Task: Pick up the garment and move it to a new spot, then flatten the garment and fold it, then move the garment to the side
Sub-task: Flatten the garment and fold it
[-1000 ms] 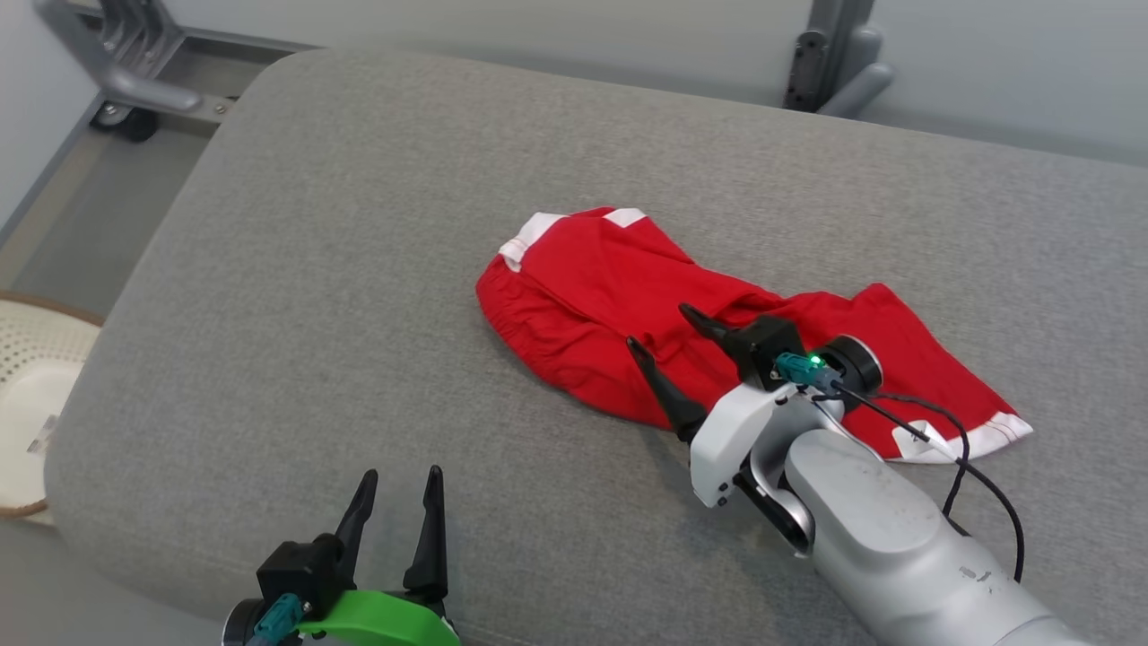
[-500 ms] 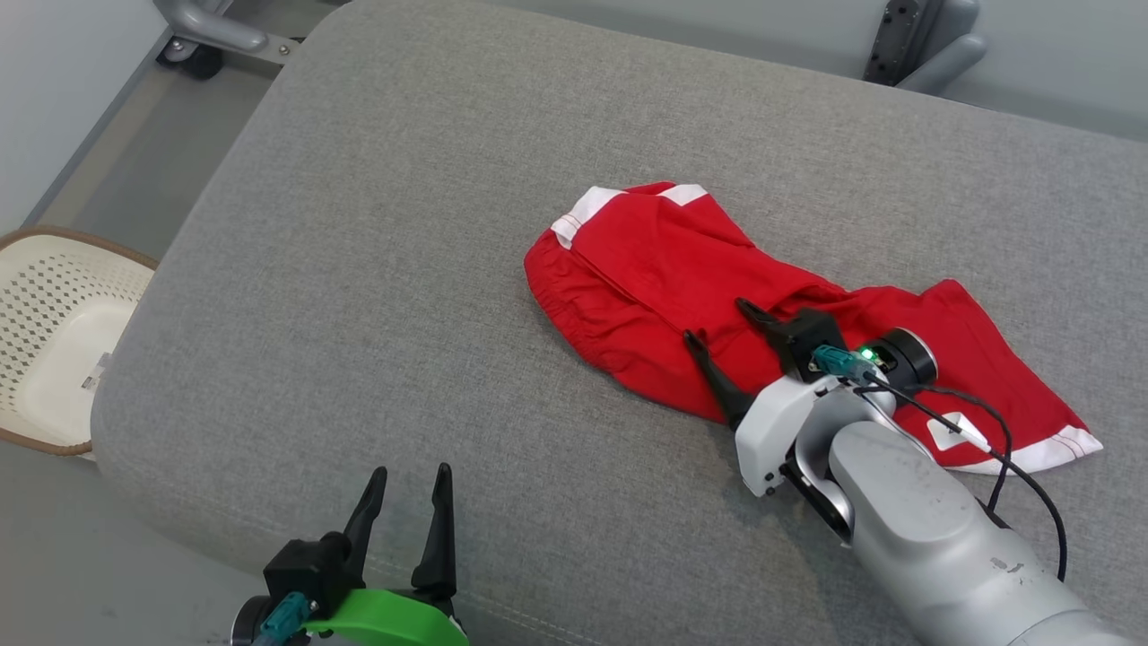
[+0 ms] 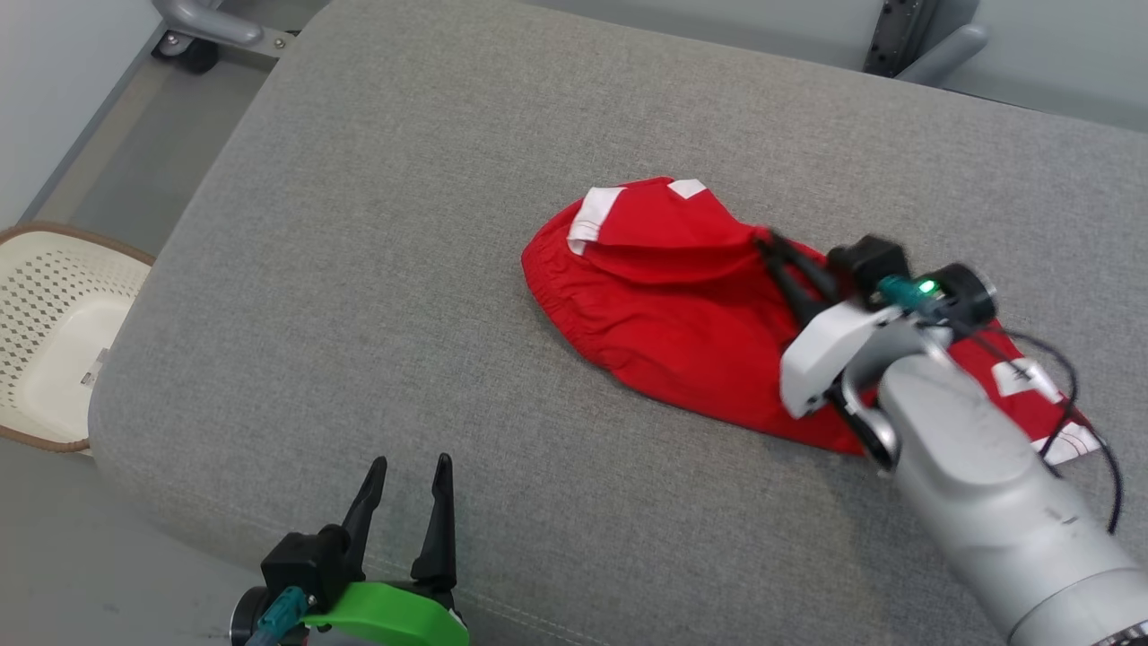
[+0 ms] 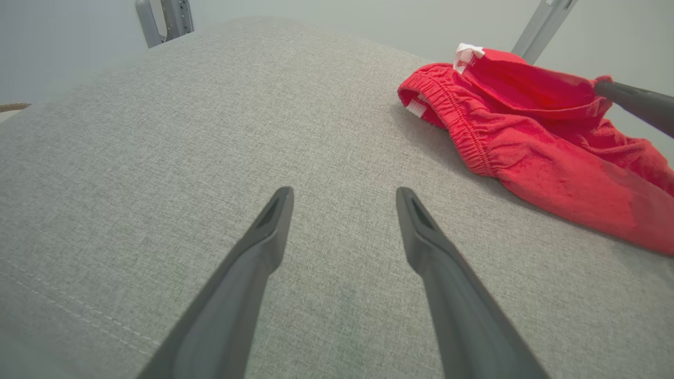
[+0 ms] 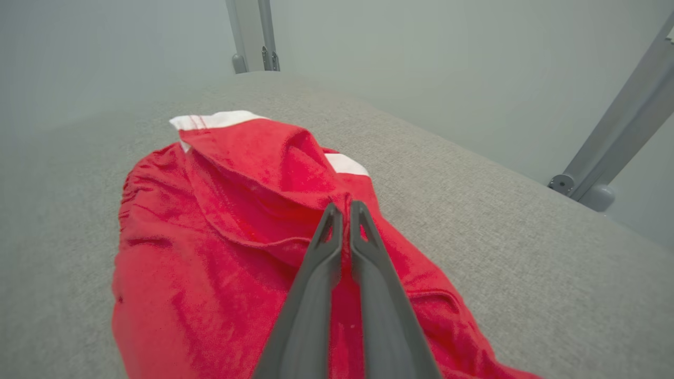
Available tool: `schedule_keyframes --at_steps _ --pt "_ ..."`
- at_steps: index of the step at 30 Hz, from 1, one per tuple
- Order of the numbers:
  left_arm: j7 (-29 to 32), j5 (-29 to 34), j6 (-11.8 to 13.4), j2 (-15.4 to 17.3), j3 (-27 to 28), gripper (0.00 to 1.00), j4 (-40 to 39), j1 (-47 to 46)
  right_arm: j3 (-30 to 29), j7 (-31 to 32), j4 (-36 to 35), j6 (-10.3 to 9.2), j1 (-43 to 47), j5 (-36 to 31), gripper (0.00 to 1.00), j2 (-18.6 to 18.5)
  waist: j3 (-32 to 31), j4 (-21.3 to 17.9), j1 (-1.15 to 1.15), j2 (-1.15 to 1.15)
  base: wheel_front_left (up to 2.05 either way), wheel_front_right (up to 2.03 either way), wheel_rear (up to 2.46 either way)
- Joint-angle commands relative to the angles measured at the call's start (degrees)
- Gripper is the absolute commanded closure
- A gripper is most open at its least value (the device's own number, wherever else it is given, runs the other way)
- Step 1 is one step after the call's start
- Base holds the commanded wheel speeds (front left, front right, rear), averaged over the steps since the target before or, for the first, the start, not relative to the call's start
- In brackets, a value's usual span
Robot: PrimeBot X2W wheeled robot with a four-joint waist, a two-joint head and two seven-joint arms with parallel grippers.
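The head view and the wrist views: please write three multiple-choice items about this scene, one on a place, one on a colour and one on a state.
1. Where is the basket relative to the cushion?
A. on top of it
B. beside it, at the head view's left edge
C. under the red cloth

2. What colour is the cover behind the left end effector?
A. green
B. blue
C. yellow

3. What is the state of the right end effector?
A. wide open above the cushion
B. shut and empty
C. shut on a fold of the shorts

Answers:
1 B: it stands off the cushion's edge.
2 A: the cover is bright green.
3 C: it is closed with red cloth pinched and pulled up.
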Motion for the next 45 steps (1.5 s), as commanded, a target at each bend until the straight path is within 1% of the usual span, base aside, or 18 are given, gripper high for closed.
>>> schedule_keyframes --at_steps 1,3,6,10,14,17,18,19,20,21,22,25,27,29,31,33,39,45 --pt "0.0 0.2 -0.2 0.1 -0.1 0.00 -0.2 -0.7 -1.8 -0.1 -0.3 -0.08 -1.5 -0.5 1.00 -1.4 0.2 0.2 0.00 0.00 0.00 0.00 0.00" --pt "0.0 0.3 -0.4 0.1 -0.3 0.00 -0.1 -1.0 -5.2 -0.1 0.0 -0.07 -3.1 -1.2 1.00 -3.1 0.4 0.6 0.00 0.00 0.00 0.00 0.00" --pt "0.0 0.4 -0.7 0.1 -0.7 0.00 0.1 -1.4 -11.3 -0.1 2.0 -0.08 -6.1 -2.9 1.00 -6.6 0.9 1.4 0.00 0.00 0.00 0.00 0.00" --pt "0.0 0.7 -1.3 0.1 -1.8 0.00 0.7 -1.7 -20.3 -0.1 8.4 -0.08 -10.1 -7.3 1.00 -11.2 2.1 2.8 0.00 0.00 0.00 0.00 0.00" --pt "0.0 1.0 -1.5 0.1 -3.1 0.00 1.1 -1.9 -31.9 -0.1 15.0 -0.08 -13.2 -12.8 1.00 -16.1 3.6 4.2 0.00 0.00 0.00 0.00 0.00" --pt "0.0 1.1 -1.7 0.1 -3.7 0.00 1.3 -2.0 -41.2 1.7 18.7 -0.08 -13.2 -18.6 1.00 -19.4 4.3 4.6 0.00 0.00 0.00 0.00 0.00" --pt "0.0 1.1 -1.7 0.1 -3.8 0.00 1.4 -2.1 -44.2 1.9 19.1 -0.08 -12.6 -20.5 0.25 -19.6 4.4 4.5 0.00 0.00 0.00 0.00 0.00" --pt "0.0 1.2 -1.7 0.1 -3.8 0.00 1.5 -2.1 -47.1 1.7 18.8 -0.07 -12.3 -22.2 0.00 -19.2 4.4 4.2 0.00 0.00 0.00 0.00 0.00" --pt "0.0 1.2 -1.5 0.1 -3.7 0.00 1.5 -2.3 -52.0 1.1 17.6 -0.06 -11.2 -25.7 0.00 -17.4 4.2 3.0 0.00 0.00 0.00 0.00 0.00" --pt "0.0 1.2 -1.4 0.1 -3.5 0.00 1.5 -2.4 -54.3 0.8 16.8 -0.07 -10.6 -27.1 0.00 -16.3 4.0 2.2 0.00 0.00 0.00 0.00 0.00" --pt "0.0 1.2 -1.4 0.1 -3.5 0.00 1.5 -2.4 -54.3 0.8 16.8 -0.07 -10.6 -27.1 0.00 -16.3 4.0 2.2 0.00 0.00 0.00 0.00 0.00" --pt "0.0 1.6 -1.3 0.1 -2.9 0.00 1.5 -3.0 -58.4 0.0 13.5 -0.07 -8.9 -30.5 0.00 -12.0 3.0 -0.9 0.00 0.00 0.00 0.00 0.00" --pt "0.0 2.1 -1.3 0.1 -2.2 0.00 1.5 -3.3 -58.7 -0.2 9.9 -0.07 -8.1 -31.1 0.00 -8.6 2.2 -3.2 0.00 0.00 0.00 0.00 0.00" --pt "0.0 2.4 -1.3 0.1 -1.6 0.00 1.5 -3.7 -56.7 -0.1 5.9 -0.07 -5.6 -29.8 0.00 -5.2 1.2 -5.9 0.00 0.00 0.00 0.00 0.00" --pt "0.0 3.0 -1.3 0.1 -0.5 0.00 1.8 -3.9 -53.0 -0.1 1.9 -0.08 -2.1 -28.0 0.00 -2.3 0.0 -8.8 0.00 0.00 0.00 0.00 0.00" --pt "0.0 3.5 -1.5 0.1 0.4 0.00 2.0 -4.0 -49.0 -0.1 -2.0 -0.08 1.7 -25.2 0.00 -0.3 -1.2 -11.4 0.00 0.00 0.00 0.00 0.00" --pt "0.0 4.7 -1.3 0.2 4.0 0.00 2.4 -2.5 -38.8 -0.1 -12.6 -0.08 14.9 -15.7 0.00 2.5 -4.9 -18.0 0.00 0.00 0.00 0.00 0.00" --pt "0.0 6.0 -1.2 0.2 7.8 0.00 2.9 -0.5 -32.2 -0.1 -19.2 -0.07 25.1 -10.7 0.00 3.7 -7.5 -22.3 0.00 0.00 0.00 0.00 0.00"
